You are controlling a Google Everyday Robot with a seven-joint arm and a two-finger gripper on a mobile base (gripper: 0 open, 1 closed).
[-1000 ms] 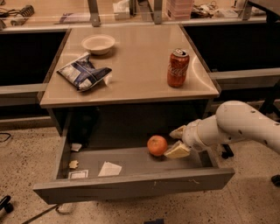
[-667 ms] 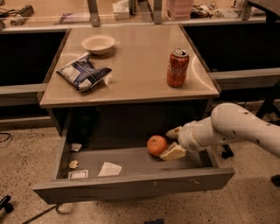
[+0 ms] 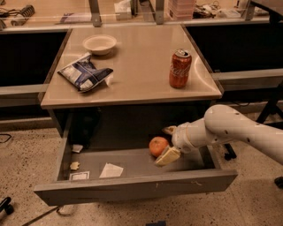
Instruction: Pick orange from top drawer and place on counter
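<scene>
The orange [image 3: 157, 145] lies on the grey floor of the open top drawer [image 3: 132, 184], right of its middle. My gripper [image 3: 162, 146] reaches into the drawer from the right on a white arm. Its fingers are open, with one fingertip [image 3: 168, 130] behind the orange and the other [image 3: 166, 156] in front of it, so the orange's right side sits between them. The beige counter [image 3: 137, 66] is directly above the drawer.
On the counter stand a red soda can [image 3: 180, 68] at the right, a blue-and-white chip bag [image 3: 85, 73] at the left and a pale bowl [image 3: 99, 44] behind it. Paper scraps [image 3: 111, 170] lie on the drawer's left floor. A cluttered bench [image 3: 132, 11] runs behind.
My gripper has moved left along the drawer, so its fingers now straddle the orange's right side. The orange has stayed where it was.
</scene>
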